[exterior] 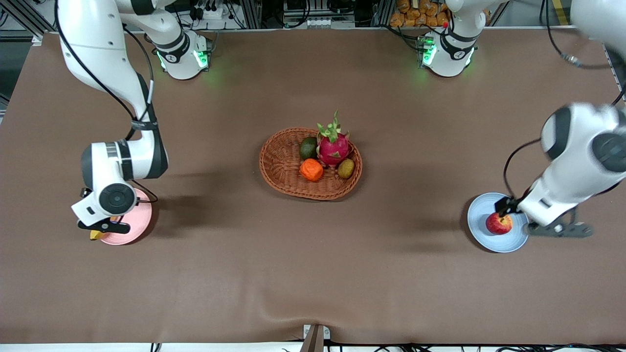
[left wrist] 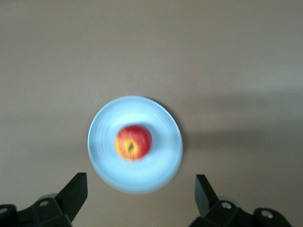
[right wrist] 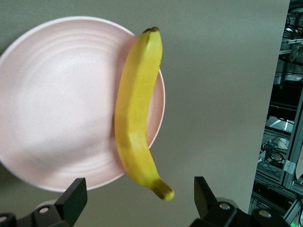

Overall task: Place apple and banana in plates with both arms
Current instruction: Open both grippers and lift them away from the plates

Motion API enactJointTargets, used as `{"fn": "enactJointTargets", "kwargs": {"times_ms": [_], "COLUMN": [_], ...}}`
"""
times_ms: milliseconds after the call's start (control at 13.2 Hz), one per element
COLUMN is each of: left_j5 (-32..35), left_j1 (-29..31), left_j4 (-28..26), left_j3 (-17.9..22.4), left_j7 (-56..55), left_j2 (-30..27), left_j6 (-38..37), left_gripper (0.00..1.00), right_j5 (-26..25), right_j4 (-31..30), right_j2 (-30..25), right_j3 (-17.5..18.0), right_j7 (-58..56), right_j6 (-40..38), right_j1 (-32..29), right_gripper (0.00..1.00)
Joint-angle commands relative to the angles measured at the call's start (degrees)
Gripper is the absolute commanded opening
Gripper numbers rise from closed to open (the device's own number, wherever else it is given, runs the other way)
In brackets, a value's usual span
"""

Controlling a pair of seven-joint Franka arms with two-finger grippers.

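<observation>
The red apple [exterior: 499, 224] lies in the pale blue plate [exterior: 481, 237] toward the left arm's end of the table; both also show in the left wrist view, the apple [left wrist: 133, 142] on the plate [left wrist: 137, 177]. My left gripper [left wrist: 140, 182] is open and empty above them. The yellow banana [right wrist: 137, 113] lies across the rim of the pale pink plate [right wrist: 57, 109], with one dark tip out over the table. My right gripper [right wrist: 140, 187] is open and empty above it. In the front view the right arm's hand covers most of the pink plate [exterior: 139, 227]; only the banana's tip [exterior: 96, 235] shows.
A brown wicker basket [exterior: 281, 164] stands mid-table and holds a pink dragon fruit [exterior: 333, 146], an orange fruit [exterior: 311, 169], a dark green fruit [exterior: 308, 147] and a small brown fruit [exterior: 346, 168]. Brown cloth covers the table.
</observation>
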Motion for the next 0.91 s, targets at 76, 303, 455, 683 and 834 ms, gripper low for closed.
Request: {"fn": "enactJointTargets", "kwargs": {"times_ms": [76,303,455,683,834], "left_j5": [-8.57,-12.09,-14.9,-15.87,-18.5], "left_j1": [0.54,0.63,1.33,-13.65,-15.72], "left_j4": [6.86,6.86,6.25,5.89,5.98], "left_j3": [-0.61,-0.17,0.7,16.47,19.6], "left_j7": [0.52,0.18,0.35,0.7,2.1], "left_j2": [-6.63,-11.73,-14.81,-16.93,-17.19], "left_j6": [-13.56,-16.55,-18.58,-25.33,-30.42], "left_gripper": [1.0,1.0,1.0,1.0,1.0], "right_j5": [8.23,14.55,20.09,20.55,20.47], "right_j4": [-1.96,-2.22,-2.05,2.23,5.85], "right_j2": [-11.3,-19.38,-24.22,-27.49,-27.49], "right_j3": [0.24,0.33,-0.19,-0.02,0.41], "right_j7": [-9.0,-13.3,-18.67,-18.78,-18.51], "right_j6": [-5.27,-9.75,-12.56,-17.92,-21.27], "right_j1": [-0.45,-0.27,-0.62,-1.24,-0.89], "right_gripper": [1.0,1.0,1.0,1.0,1.0]}}
